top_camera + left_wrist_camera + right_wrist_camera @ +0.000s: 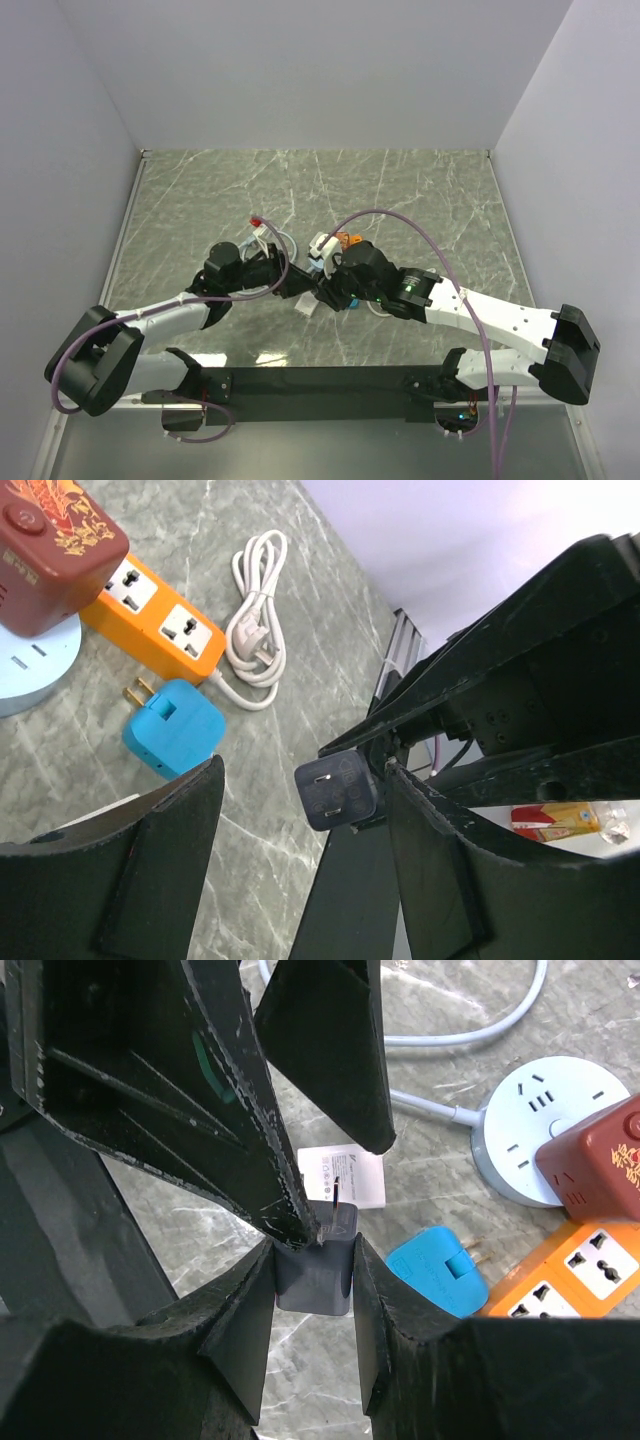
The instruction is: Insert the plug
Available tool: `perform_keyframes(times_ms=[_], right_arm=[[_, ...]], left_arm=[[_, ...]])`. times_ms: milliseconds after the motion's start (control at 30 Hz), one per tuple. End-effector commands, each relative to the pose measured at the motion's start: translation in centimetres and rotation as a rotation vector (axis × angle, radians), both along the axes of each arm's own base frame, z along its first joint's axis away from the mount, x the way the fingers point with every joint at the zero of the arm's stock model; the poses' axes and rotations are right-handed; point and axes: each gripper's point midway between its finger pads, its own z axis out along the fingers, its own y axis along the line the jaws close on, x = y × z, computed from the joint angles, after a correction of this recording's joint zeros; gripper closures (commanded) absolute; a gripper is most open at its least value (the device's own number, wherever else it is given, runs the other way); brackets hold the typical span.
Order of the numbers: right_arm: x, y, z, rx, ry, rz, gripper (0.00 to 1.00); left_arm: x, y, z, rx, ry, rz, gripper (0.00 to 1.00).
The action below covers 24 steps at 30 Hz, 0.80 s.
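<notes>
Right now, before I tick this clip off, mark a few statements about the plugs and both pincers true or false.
1. The right pincer grips the dark grey adapter. True.
2. The blue plug sits in the orange power strip. False: it lies on the table beside the strip, prongs bare.
3. The left pincer is shut. False: it is open, a finger on each side of the adapter.
4. The white cable lies coiled by the orange strip. True.

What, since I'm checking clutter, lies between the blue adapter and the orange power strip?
Only the prongs of the blue adapter and bare table, seen in the left wrist view.
</notes>
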Motion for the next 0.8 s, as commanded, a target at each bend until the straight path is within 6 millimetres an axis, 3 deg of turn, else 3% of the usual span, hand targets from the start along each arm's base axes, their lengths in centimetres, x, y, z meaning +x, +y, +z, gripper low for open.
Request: perform_keyframes(times_ms=[0, 400, 500, 767], right_arm=[[0.5, 0.7, 1.6, 0.046, -0.044, -0.004, 1.0], [0.8, 0.8, 1.2, 0.032, -0.047, -0.016, 1.0], [0.8, 0.9, 1.2, 0.034, -0.043, -0.013, 1.0], [1.4, 0.2, 1.2, 0.014, -0.088, -0.031, 1.0]], left_arm=[[0.2, -0.4, 1.5, -0.013, -0.067, -0.003, 0.3], [-0.5, -1.6, 0.9, 0.003, -0.054, -0.067, 0.37], [-0.6, -1.7, 0.9, 0.0, -0.054, -0.078, 0.47], [-1.5, -2.4, 0.4, 0.0, -0.031, -0.148, 0.59]])
